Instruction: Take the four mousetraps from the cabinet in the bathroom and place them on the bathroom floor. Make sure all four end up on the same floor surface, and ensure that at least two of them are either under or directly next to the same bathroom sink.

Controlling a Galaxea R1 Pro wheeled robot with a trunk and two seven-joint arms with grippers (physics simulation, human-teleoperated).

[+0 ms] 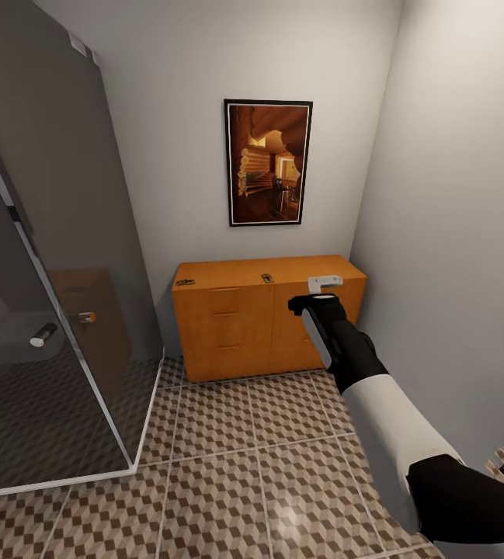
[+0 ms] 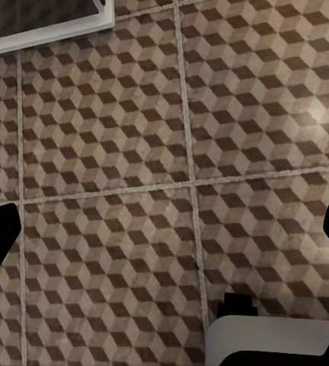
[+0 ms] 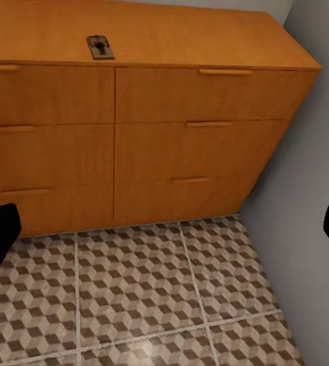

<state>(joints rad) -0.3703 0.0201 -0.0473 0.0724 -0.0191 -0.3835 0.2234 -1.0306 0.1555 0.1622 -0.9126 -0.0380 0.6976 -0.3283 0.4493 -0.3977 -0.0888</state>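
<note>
Here you face the cabinet (image 1: 267,318), with two mousetraps on its top: one (image 1: 185,282) at the front left corner, one (image 1: 267,277) mid-top. Your right gripper (image 3: 164,229) hangs spread wide and empty above the bathroom floor (image 1: 228,458); your left gripper (image 2: 164,229) too.

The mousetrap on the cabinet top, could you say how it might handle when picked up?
The mousetrap lies flat, so it probably won't roll. Small and thin, it looks light and may slide on the smooth cabinet top.
</note>
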